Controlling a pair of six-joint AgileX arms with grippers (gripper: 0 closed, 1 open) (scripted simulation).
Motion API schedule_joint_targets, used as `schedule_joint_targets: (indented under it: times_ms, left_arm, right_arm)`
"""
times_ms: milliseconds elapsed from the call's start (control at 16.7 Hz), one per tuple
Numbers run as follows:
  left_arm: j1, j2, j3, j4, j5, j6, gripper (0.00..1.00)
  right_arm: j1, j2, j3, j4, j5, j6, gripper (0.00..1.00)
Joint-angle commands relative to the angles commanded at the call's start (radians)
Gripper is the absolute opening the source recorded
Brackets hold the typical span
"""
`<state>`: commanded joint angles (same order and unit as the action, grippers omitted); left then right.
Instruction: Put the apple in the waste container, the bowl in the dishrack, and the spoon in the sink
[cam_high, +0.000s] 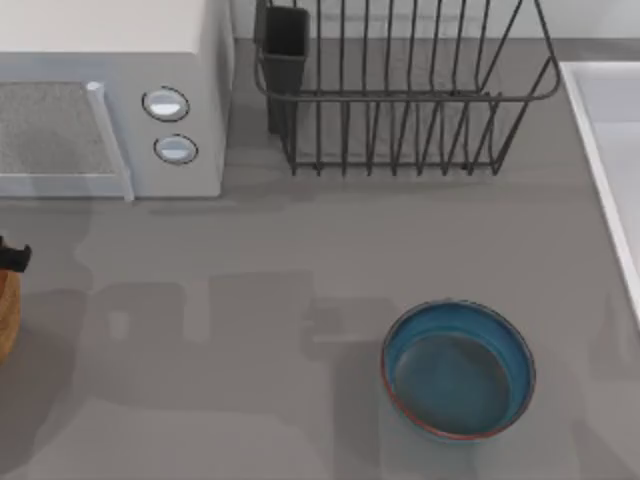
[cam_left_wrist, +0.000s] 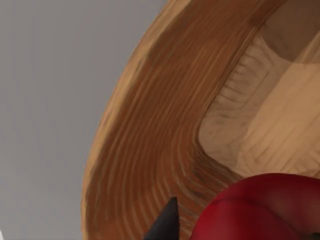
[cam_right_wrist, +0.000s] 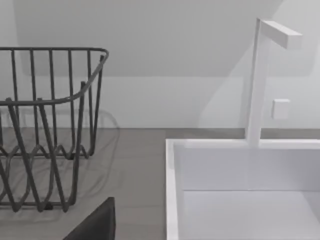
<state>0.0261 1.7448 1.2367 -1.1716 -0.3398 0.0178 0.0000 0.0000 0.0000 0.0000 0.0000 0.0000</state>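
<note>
**Apple above the wooden container at the table's left edge**

On the grey matte table, nearest the camera, sits the round deep blue bowl with a reddish-brown rim, toward the right and upright. At the far left edge, the round brown wooden waste container shows partly, with a dark part of the left gripper over it. From the left wrist, the small glossy red apple sits right at a dark fingertip, over the container's grained hollow; I cannot tell whether the fingers clamp it. Farther back stand the white microwave with two round knobs and the dark wire dishrack. Along the right runs the pale white sink, with a white faucet against the pale wall.
</note>
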Motion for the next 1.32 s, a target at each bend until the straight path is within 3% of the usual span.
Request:
schedule_joint_targets:
  times_ms: [120,900,1320]
  left_arm:
    - [0.000,0.000,0.000,0.000,0.000,0.000,0.00]
    - [0.000,0.000,0.000,0.000,0.000,0.000,0.98]
    - [0.000,0.000,0.000,0.000,0.000,0.000,1.00]
  right_arm:
    - [0.000,0.000,0.000,0.000,0.000,0.000,1.00]
    - [0.000,0.000,0.000,0.000,0.000,0.000,1.00]
    - [0.000,0.000,0.000,0.000,0.000,0.000,1.00]
